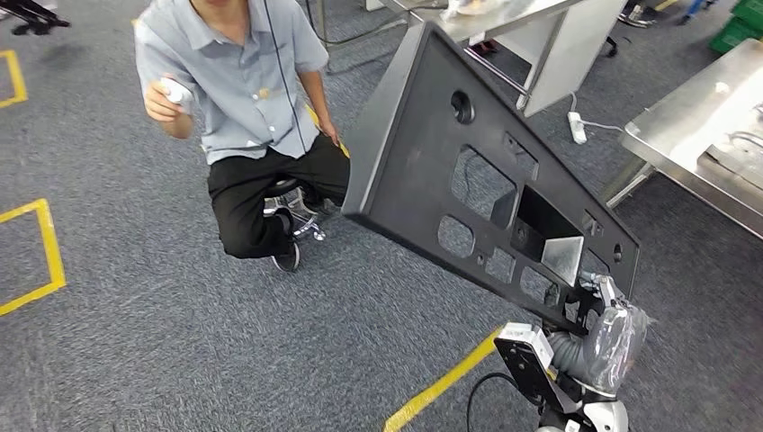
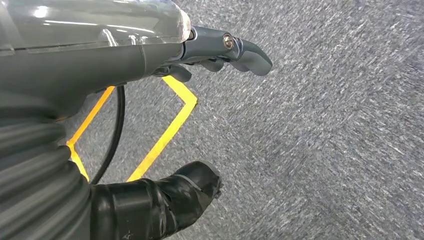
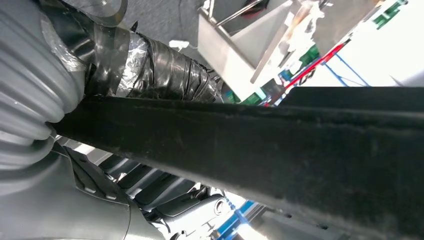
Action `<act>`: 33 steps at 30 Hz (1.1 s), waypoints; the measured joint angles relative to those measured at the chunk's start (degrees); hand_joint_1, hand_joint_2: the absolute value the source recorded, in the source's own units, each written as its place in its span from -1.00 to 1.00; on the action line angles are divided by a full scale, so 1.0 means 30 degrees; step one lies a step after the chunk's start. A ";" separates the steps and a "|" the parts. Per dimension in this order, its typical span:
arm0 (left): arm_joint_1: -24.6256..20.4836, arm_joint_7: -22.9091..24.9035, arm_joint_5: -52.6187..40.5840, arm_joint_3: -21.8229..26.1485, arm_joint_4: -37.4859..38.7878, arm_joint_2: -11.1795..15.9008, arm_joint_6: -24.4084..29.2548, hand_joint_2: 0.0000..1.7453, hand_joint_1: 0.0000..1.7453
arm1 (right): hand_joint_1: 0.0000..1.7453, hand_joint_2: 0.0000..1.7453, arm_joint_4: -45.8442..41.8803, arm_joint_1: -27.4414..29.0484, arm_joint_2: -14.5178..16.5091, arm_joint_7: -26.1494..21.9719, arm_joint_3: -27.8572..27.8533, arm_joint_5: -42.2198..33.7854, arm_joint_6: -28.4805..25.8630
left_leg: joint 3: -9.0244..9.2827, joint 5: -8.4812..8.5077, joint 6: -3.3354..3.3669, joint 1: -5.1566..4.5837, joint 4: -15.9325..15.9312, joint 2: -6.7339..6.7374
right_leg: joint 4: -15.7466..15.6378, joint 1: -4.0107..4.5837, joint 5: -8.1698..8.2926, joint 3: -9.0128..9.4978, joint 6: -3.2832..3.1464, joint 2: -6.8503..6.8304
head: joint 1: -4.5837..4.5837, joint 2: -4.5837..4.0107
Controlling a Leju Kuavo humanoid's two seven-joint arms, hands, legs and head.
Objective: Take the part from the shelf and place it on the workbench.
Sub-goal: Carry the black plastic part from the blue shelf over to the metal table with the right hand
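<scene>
Gripped the large black rigid plastic panel with cut-outs (image 1: 468,171) by one corner edge in right hand (image 1: 605,310); judged stiff, light, unwieldy, liable to swing; left hand (image 2: 150,60) hung empty, fingers apart.

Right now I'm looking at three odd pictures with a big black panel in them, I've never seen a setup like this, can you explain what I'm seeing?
This is a walking humanoid robot with a camera on its head and one at each wrist. The head view looks down: the right hand grips one end of a large black plastic part with cut-out holes, held tilted above the grey carpet. A person sits on a low stool close by, holding a small white object. A metal workbench stands off to the right. The right wrist view shows the same part's dark edge up close. The left wrist view shows the left hand holding nothing, over carpet with yellow tape.
</scene>
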 joint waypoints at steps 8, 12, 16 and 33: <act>0.0120 -0.0022 0.0000 0.0007 0.0000 -0.0005 0.0088 1.00 -1.00 | 1.00 1.00 -0.0016 0.0118 -0.0002 0.0029 -0.0044 0.0000 0.0006 | 0.0061 -0.0048 0.0249 -0.0031 -0.0094 0.1100 | 0.4953 -0.0106 -0.2255 -0.2349 0.0288 -0.1186 | 0.0046 0.0000; 0.0085 -0.0051 0.0000 0.0007 0.0000 -0.0047 0.0087 1.00 -1.00 | 1.00 1.00 -0.0051 0.0162 -0.0002 0.0033 -0.0055 0.0000 0.0006 | 0.0269 -0.0221 0.0084 -0.0067 -0.0090 0.1751 | 0.1841 0.0014 -0.0634 -0.0747 0.0102 -0.1913 | 0.0044 0.0000; -0.0001 -0.0062 -0.0002 0.0007 0.0000 -0.0115 0.0093 1.00 -1.00 | 1.00 1.00 -0.0158 0.0198 0.0000 0.0033 -0.0076 0.0002 0.0000 | 0.0596 -0.0570 -0.0396 -0.0175 -0.0091 0.2532 | -0.1070 0.0207 0.0382 0.0701 -0.0418 -0.2202 | 0.0029 0.0000; -0.0011 -0.0095 0.0007 0.0007 0.0000 -0.0135 0.0120 1.00 -1.00 | 1.00 1.00 -0.0253 0.0374 0.0005 0.0038 -0.0104 0.0075 0.0002 | 0.0112 -0.0081 0.0049 0.0033 0.0050 0.0230 | 0.0267 0.0012 -0.0370 0.0113 0.0065 -0.0080 | 0.0053 0.0000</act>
